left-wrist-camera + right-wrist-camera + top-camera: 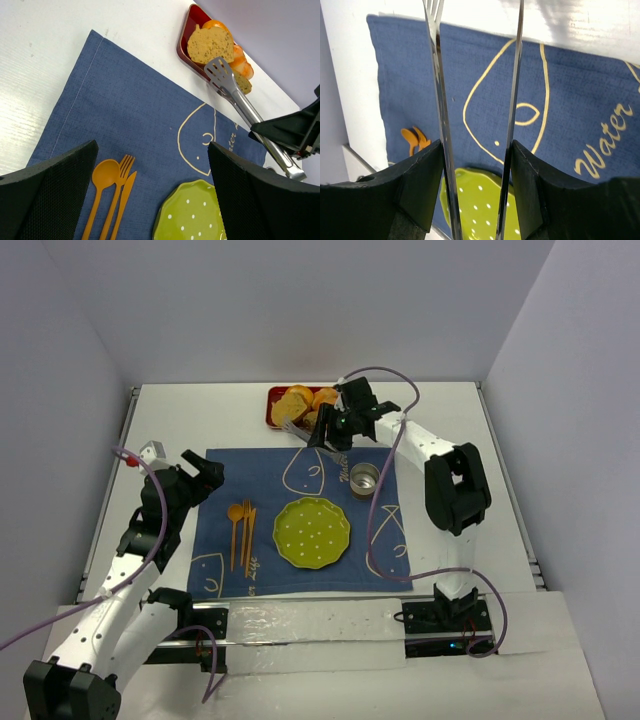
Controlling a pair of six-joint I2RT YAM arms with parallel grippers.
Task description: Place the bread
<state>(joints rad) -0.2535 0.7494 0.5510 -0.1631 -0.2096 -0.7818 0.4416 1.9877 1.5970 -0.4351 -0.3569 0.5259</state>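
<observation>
Two bread slices lie in a red tray [271,405] at the back: the larger slice [210,45] [291,403], and a smaller slice [244,84] partly under the tongs. My right gripper [335,430] [476,165] is part open around metal tongs [298,430] [240,102] [440,100]. The tong arms stand apart with nothing between them where they show. The tong head rests at the tray's near edge by the slices. My left gripper [205,473] [152,150] is open and empty above the mat's left part. The green plate [311,532] [192,215] [480,205] is bare.
Orange-brown buns [241,59] [325,397] share the tray. A blue mat [260,475] carries the plate, an orange spoon, fork and knife [240,528] [107,195], and a metal cup [363,479]. White walls close in at the left, back and right.
</observation>
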